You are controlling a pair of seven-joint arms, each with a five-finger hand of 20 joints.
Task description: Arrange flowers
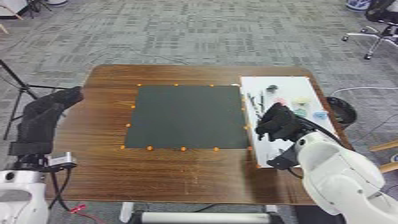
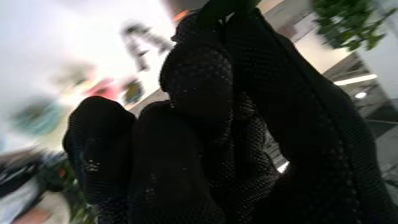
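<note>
A wide band of brown table (image 1: pixel 178 175) ran between its near edge and the dark mat (image 1: pixel 185 117), leaving open room there. Nearer the robot than the mat's far half, the right hand (image 1: pixel 282 124) was over the white board (image 1: pixel 266 155), just right of the mat; how far open it was, and whether it had hold of anything, I could not tell. A dark green shape (image 2: pixel 233 7) showed beside that hand in the right wrist view. The left hand (image 1: pixel 49 107) was well left of the mat, by the table's left edge; its opening and any hold I could not tell. The flowers lay right of the mat, on the board: a blue one (image 1: pixel 321 115) toward the board's outer edge, then a pale green one (image 1: pixel 302 101) and a pink one (image 1: pixel 280 100) farther in. Thin dark sticks (image 1: pixel 255 104) lay between these and the mat, with a small dark piece (image 1: pixel 272 88) farther off. Only a narrow gap parted mat and board, while beyond the mat a band of wood reached the far edge.
</note>
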